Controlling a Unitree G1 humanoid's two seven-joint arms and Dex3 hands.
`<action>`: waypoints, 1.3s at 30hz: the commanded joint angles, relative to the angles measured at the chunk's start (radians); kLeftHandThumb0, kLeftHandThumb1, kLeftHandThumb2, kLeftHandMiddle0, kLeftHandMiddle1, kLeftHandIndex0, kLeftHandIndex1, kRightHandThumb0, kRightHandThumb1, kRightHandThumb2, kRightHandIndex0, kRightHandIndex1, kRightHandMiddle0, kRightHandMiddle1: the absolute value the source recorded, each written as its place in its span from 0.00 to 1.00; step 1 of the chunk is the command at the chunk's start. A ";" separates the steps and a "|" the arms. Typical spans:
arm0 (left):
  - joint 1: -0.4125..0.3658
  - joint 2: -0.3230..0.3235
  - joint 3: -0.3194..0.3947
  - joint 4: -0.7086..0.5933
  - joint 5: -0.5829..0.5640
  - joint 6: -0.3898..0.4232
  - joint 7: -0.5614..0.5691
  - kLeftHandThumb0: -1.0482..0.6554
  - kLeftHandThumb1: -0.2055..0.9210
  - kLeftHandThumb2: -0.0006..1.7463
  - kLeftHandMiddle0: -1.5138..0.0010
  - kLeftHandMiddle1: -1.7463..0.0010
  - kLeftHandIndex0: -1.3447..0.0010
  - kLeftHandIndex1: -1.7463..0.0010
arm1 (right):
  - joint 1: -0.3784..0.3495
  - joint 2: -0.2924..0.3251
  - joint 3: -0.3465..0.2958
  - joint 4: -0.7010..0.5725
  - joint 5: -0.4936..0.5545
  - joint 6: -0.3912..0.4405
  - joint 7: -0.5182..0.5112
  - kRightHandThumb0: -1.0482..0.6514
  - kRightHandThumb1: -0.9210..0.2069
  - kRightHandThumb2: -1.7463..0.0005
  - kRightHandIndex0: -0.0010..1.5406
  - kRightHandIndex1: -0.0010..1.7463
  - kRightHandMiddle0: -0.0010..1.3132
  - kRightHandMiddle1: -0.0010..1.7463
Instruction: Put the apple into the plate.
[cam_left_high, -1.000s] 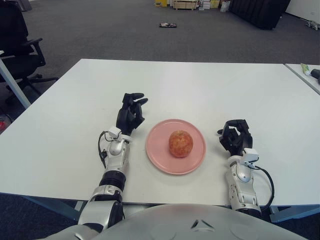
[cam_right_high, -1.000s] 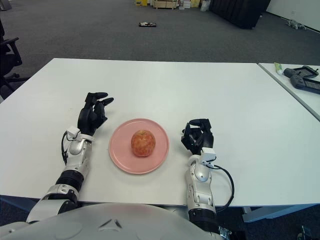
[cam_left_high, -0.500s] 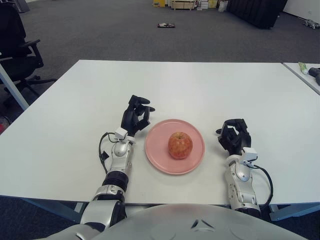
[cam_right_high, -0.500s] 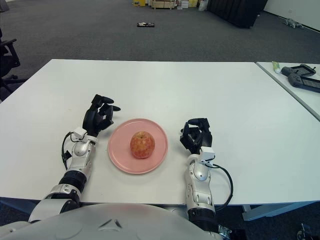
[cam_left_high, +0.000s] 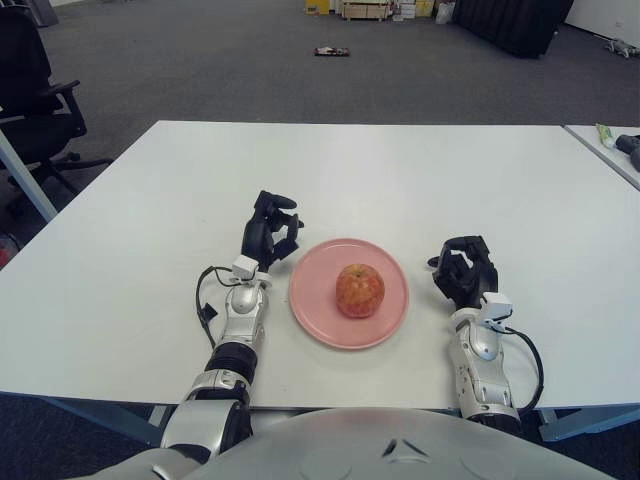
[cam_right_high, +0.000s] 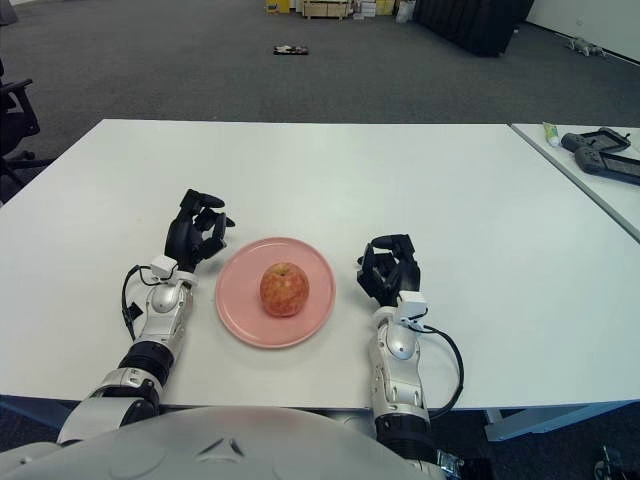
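Observation:
A red-yellow apple (cam_left_high: 360, 290) sits upright in the middle of a pink plate (cam_left_high: 315, 315) on the white table. My left hand (cam_left_high: 268, 232) is raised above the table just left of the plate, fingers curled, holding nothing. My right hand (cam_left_high: 463, 274) rests on the table just right of the plate, fingers curled, holding nothing. Neither hand touches the apple or the plate.
The white table (cam_left_high: 400, 170) spreads wide behind the plate. A second table (cam_right_high: 590, 160) at the right carries a black device and a small tube. An office chair (cam_left_high: 35, 90) stands at the far left on the carpet.
My left hand has drawn back toward the plate's left edge and its fingers have curled in from spread. My right hand has barely moved. The apple stays on the plate.

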 joint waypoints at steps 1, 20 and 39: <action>0.067 0.013 -0.005 0.045 0.046 0.039 0.065 0.39 0.81 0.48 0.62 0.16 0.76 0.00 | -0.017 0.025 -0.003 0.022 0.021 0.018 0.006 0.39 0.19 0.53 0.35 0.87 0.25 1.00; 0.107 0.022 -0.047 0.004 0.135 0.210 0.258 0.40 0.85 0.44 0.65 0.16 0.78 0.00 | -0.021 0.021 -0.009 0.031 0.015 0.013 0.011 0.39 0.20 0.52 0.35 0.87 0.25 1.00; 0.152 0.044 -0.072 -0.127 0.091 0.420 0.168 0.39 0.77 0.51 0.58 0.09 0.74 0.00 | -0.028 0.021 -0.008 0.023 0.011 0.040 -0.003 0.39 0.20 0.52 0.34 0.87 0.25 1.00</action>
